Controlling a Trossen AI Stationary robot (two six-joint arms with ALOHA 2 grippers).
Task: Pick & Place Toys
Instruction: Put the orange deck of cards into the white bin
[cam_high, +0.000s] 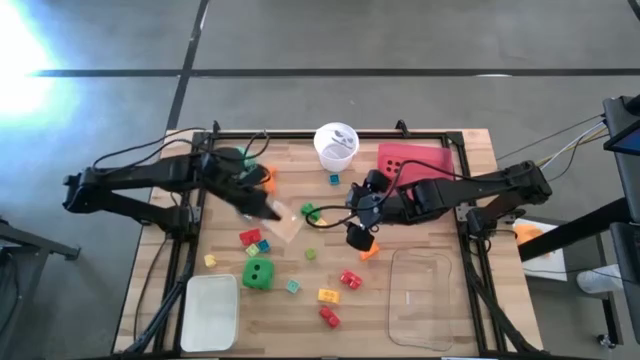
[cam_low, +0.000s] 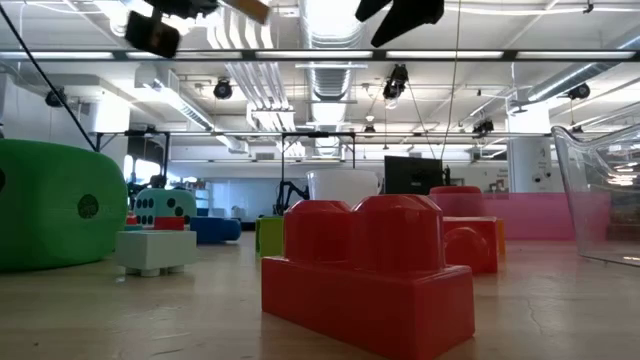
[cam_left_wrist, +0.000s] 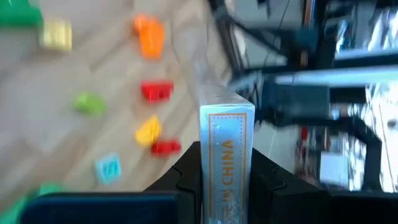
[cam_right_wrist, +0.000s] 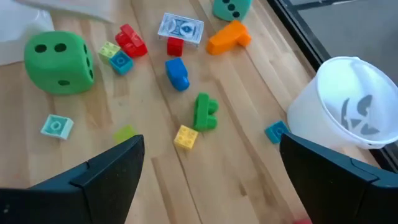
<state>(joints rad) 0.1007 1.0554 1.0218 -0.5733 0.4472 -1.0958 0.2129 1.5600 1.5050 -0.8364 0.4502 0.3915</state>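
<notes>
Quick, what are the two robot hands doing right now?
Left gripper: shut on a small silver-and-orange printed card box.
Right gripper: open, empty, above the scattered toys on the wooden table.

Cup (cam_high: 336, 144) sits at the desk's (cam_high: 420, 210) far edge with a tray (cam_high: 412, 158) just right of it; two more trays (cam_high: 210, 311) take the near corners, left and right. Bricks (cam_high: 328, 295) lie scattered between them; one big die (cam_high: 258, 273) sits just right of the near-left tray.
</notes>
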